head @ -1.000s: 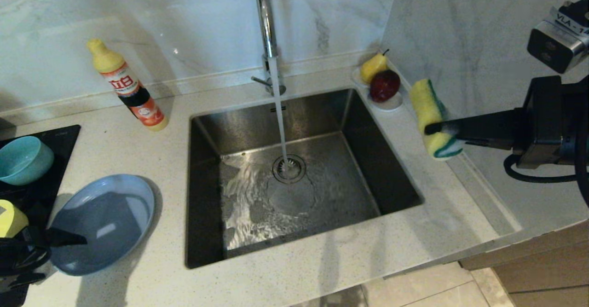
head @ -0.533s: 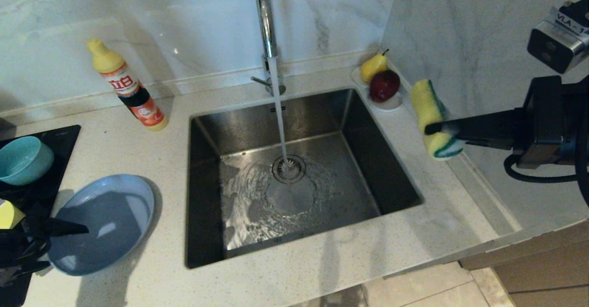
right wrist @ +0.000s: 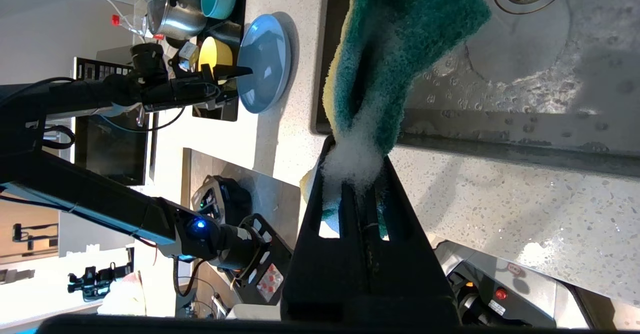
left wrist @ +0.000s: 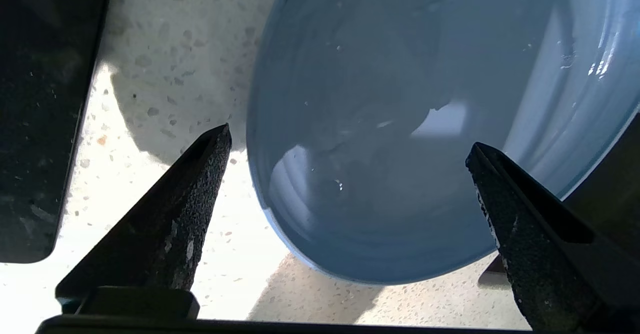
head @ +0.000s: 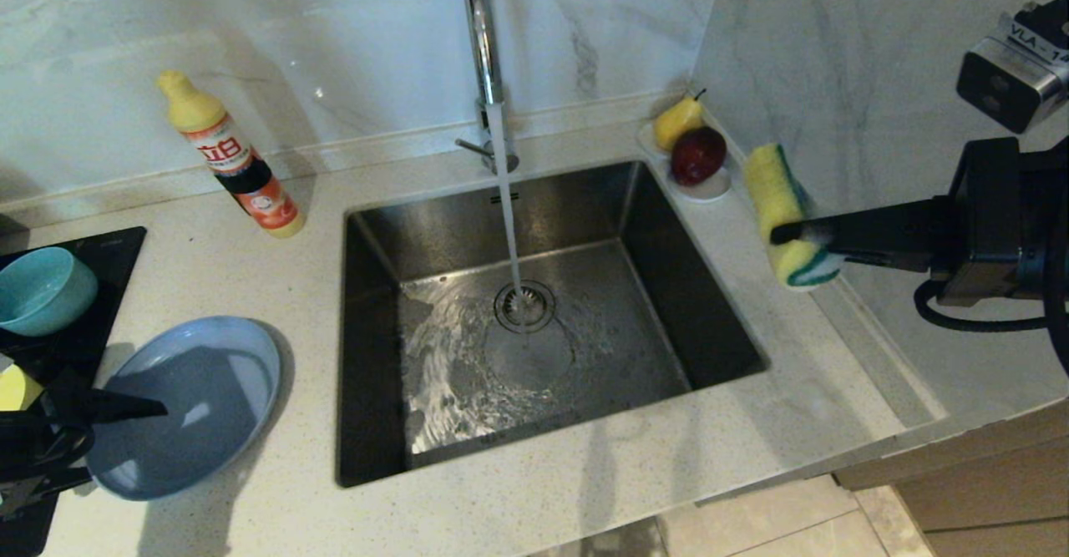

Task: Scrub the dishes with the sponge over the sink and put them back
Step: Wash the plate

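Observation:
The grey-blue plate (head: pixel 188 402) lies flat on the counter left of the sink (head: pixel 651 306). My left gripper (head: pixel 125 447) is open at the plate's near-left rim, one finger over the plate (left wrist: pixel 425 123) and one outside it, gripping nothing (left wrist: pixel 349 137). Behind it, a teal bowl (head: pixel 42 290) sits on the black cooktop, and only a sliver of the yellow bowl (head: pixel 15 388) shows. My right gripper (head: pixel 781 235) is shut on the foamy yellow-and-green sponge (head: pixel 778 198), held in the air over the counter right of the sink. The sponge's (right wrist: pixel 395 58) green side shows in the right wrist view.
Water runs from the chrome tap (head: pixel 483 56) onto the drain. A detergent bottle (head: pixel 234 160) stands at the back left. A white saucer with a pear and an apple (head: pixel 706 185) sits at the sink's back right corner. A marble wall rises close on the right.
My left gripper has tilted and edged a little further over the plate's rim, covering more of the yellow bowl. The right arm and sponge have not moved.

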